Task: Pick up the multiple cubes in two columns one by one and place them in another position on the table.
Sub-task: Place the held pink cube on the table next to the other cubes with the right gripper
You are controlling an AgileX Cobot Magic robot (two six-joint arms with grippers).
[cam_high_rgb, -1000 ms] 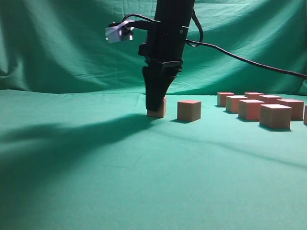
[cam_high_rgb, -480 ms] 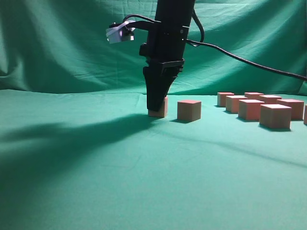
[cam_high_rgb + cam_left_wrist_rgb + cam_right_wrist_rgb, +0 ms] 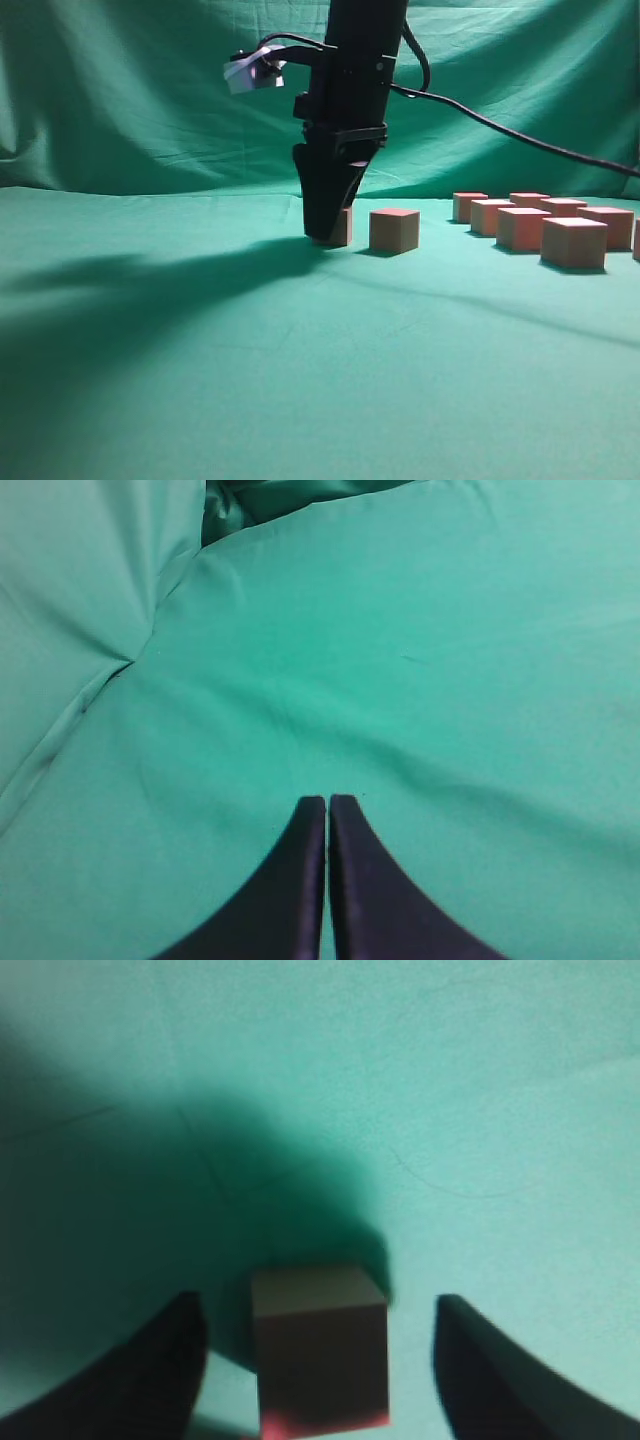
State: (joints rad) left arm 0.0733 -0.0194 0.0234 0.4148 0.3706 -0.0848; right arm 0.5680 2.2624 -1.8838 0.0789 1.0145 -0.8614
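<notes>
My right gripper [image 3: 322, 232] stands upright over a pinkish-red cube [image 3: 341, 228] on the teal table [image 3: 300, 360]. In the right wrist view its jaws [image 3: 318, 1305] are open, with this cube [image 3: 320, 1350] between them and gaps on both sides. A second cube [image 3: 394, 230] sits just to the right. Several more cubes [image 3: 523, 228] stand in two columns at the far right. My left gripper [image 3: 327, 800] is shut and empty over bare cloth; it does not show in the exterior view.
The draped green backdrop [image 3: 120, 100] hangs behind the table. A black cable [image 3: 500, 130] runs from the arm to the right. The arm's shadow [image 3: 150, 280] lies across the left of the table.
The right gripper has shifted slightly to the right, and its fingers now cover more of the cube. That cube has also moved slightly to the right; the other cubes have not moved.
</notes>
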